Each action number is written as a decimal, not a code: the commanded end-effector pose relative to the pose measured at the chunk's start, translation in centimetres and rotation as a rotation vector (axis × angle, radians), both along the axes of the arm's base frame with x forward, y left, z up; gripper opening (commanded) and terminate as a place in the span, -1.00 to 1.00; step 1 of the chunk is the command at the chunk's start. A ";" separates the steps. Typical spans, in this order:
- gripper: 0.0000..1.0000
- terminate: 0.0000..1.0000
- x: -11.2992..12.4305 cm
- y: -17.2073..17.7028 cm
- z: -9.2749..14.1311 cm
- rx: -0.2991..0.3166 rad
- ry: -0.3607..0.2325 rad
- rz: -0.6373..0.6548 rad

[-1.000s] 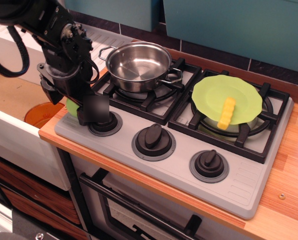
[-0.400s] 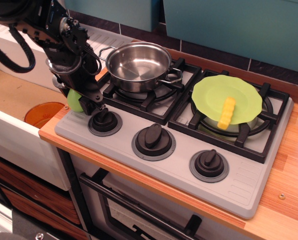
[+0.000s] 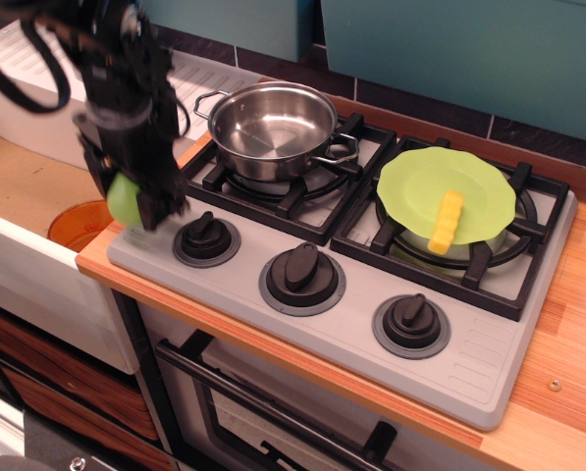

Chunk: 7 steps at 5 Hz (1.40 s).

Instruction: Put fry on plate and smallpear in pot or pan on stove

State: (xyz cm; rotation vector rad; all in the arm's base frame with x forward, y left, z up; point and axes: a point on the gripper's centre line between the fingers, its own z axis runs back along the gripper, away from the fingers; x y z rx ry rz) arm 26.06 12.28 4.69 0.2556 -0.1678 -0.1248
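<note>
My gripper [image 3: 133,201] is shut on the smallpear [image 3: 124,199], a light green rounded toy, and holds it just above the front left corner of the grey stove [image 3: 469,363], left of the leftmost knob [image 3: 205,235]. The steel pot [image 3: 271,122] stands empty on the back left burner, up and to the right of the gripper. The yellow crinkle-cut fry [image 3: 446,222] lies on the lime-green plate [image 3: 420,182], which rests on the right burner.
An orange bowl [image 3: 77,224] sits in the sink to the left, below the gripper. Two more black knobs [image 3: 301,267] [image 3: 411,319] line the stove front. The wooden counter [image 3: 577,314] runs to the right. Teal wall panels [image 3: 469,49] stand behind.
The gripper has lifted off the stove's left front corner with the smallpear in it and moved a little left and up. The leftmost knob is uncovered now.
</note>
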 end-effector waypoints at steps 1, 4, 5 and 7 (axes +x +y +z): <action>-1.00 -1.00 4.9 -0.5 9.1 0.104 0.004 0.031; -1.00 -1.00 9.5 -3.6 7.7 0.047 -0.014 0.062; -1.00 -1.00 9.4 -4.7 6.7 0.031 -0.028 0.076; 1.00 -1.00 9.4 -5.1 5.6 0.017 -0.051 0.057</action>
